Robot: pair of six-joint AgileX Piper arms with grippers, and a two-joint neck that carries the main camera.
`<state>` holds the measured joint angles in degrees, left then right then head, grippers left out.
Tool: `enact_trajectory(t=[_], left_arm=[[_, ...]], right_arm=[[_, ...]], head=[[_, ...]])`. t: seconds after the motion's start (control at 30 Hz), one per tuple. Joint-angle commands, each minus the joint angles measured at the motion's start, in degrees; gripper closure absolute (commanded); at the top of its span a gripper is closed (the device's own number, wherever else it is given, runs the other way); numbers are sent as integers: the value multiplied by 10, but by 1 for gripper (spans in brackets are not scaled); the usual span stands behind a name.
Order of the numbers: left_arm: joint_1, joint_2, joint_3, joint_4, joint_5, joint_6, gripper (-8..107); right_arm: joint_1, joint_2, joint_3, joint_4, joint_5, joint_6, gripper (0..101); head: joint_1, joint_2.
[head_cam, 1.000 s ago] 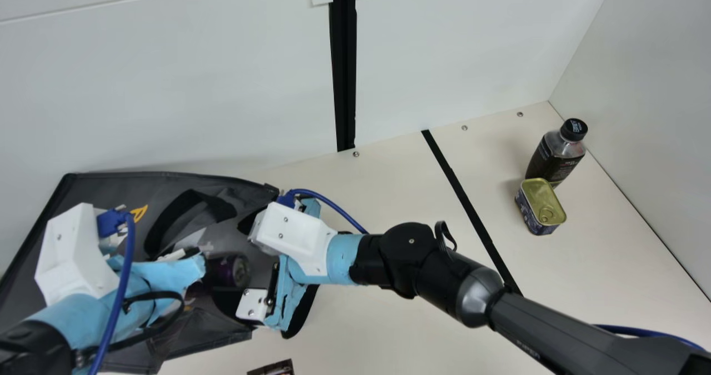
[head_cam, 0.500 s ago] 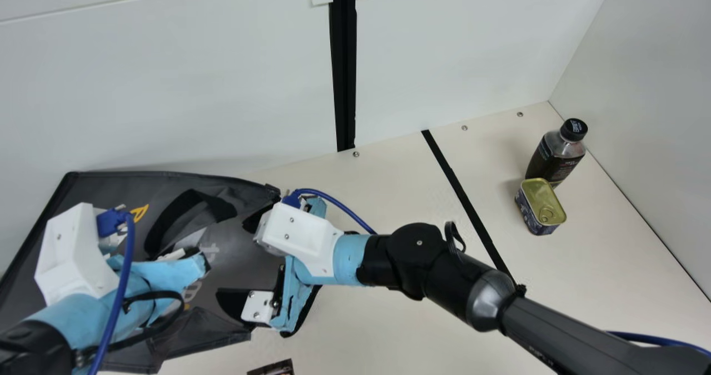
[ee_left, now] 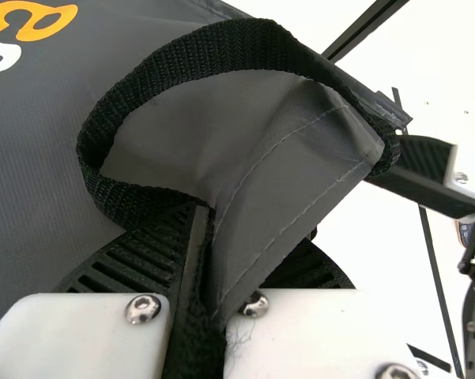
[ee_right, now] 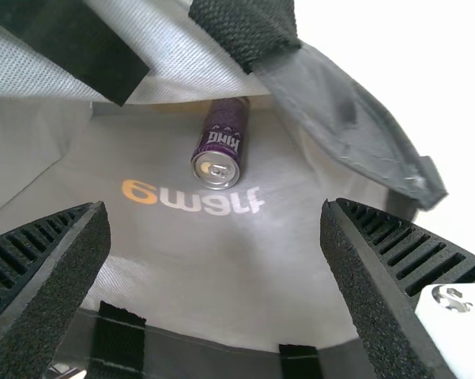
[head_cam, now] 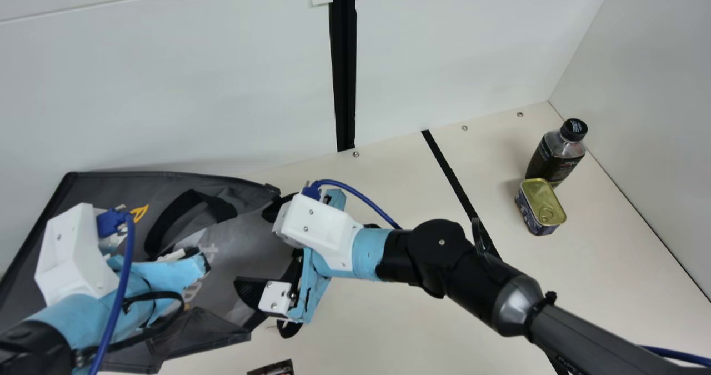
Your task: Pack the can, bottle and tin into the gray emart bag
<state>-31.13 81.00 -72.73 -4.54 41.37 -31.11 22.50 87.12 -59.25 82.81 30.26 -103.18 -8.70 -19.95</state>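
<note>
Bright, diffuse light fills the main view; a soft shadow falls beside the clear plastic bottle with dark label and black cap [head_cam: 557, 155]. Both wrist views burn the cream tabletop [head_cam: 389, 325] white.

Cans: one [ee_right: 220, 146], purple, inside the bag;
Bottles: one [head_cam: 555, 155], on the tabletop [head_cam: 389, 314];
Tins: one [head_cam: 543, 200], also on the tabletop;
Bags: one [head_cam: 100, 186], gray;
Dark items at the main view's bottom edge: one [head_cam: 272, 368], partly visible;
Grippers: two; one left gripper [head_cam: 191, 261], one right gripper [head_cam: 253, 250];
White wrist housings: two, one per arm;
Screws along the tabletop's back edge: three;
Black stripes across the tabletop: one [head_cam: 452, 175]
</note>
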Motion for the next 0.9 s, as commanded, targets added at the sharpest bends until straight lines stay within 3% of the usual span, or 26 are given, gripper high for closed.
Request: enact_trajectory(t=[0.0,0.87], left_arm=[[0,0,0,0,0,0,89],[0,0,0,0,0,0,89]], right_arm=[[-2,-5,1,-10,-4,8,10],[-43,-82,13,-169,-38,130,10]], head=[[-13,0],[-13,0]])
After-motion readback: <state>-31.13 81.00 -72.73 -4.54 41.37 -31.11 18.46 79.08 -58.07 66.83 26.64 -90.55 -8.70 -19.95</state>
